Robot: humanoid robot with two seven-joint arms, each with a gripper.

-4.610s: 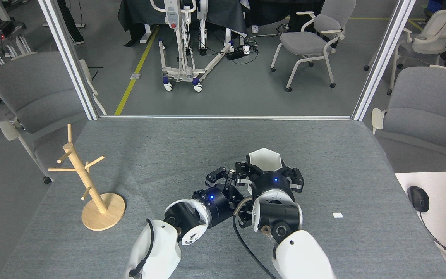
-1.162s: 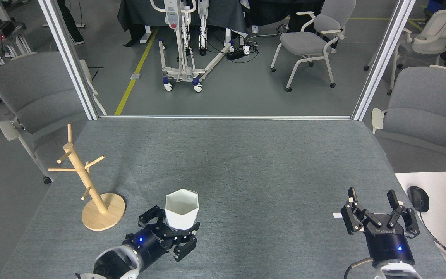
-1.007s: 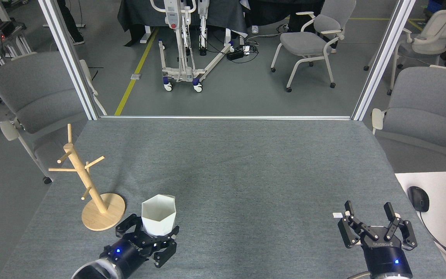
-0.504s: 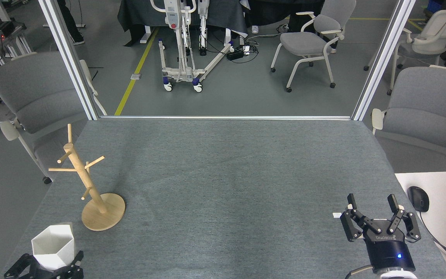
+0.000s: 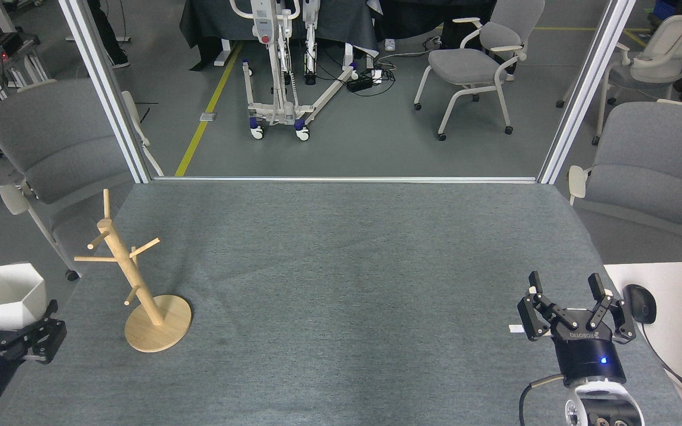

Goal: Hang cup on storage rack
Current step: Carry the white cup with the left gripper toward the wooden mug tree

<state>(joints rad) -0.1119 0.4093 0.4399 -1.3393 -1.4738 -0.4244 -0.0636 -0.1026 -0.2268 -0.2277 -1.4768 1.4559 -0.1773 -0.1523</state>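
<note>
- The desk [image 5: 341, 266] carries a grey felt cover and fills the lower half of the view.
- Grey chairs stand beside the desk, one at the left [image 5: 51, 148] and one at the right [image 5: 655, 165].
- The rack [image 5: 134, 278] stands upright on its round base near the left desk edge, and its pegs are bare.
- The right gripper [image 5: 566, 290] is over the right front part of the desk, its fingers spread apart with nothing between them.
- The left gripper [image 5: 9, 334] is at the left view edge, beyond the desk edge, clamped on the lower part of the cup.
- The cup [image 5: 8, 294] is upright with its hexagonal rim upward. It is left of the rack and apart from it.
- A black mouse [image 5: 640, 303] lies on a white surface to the right.
</note>
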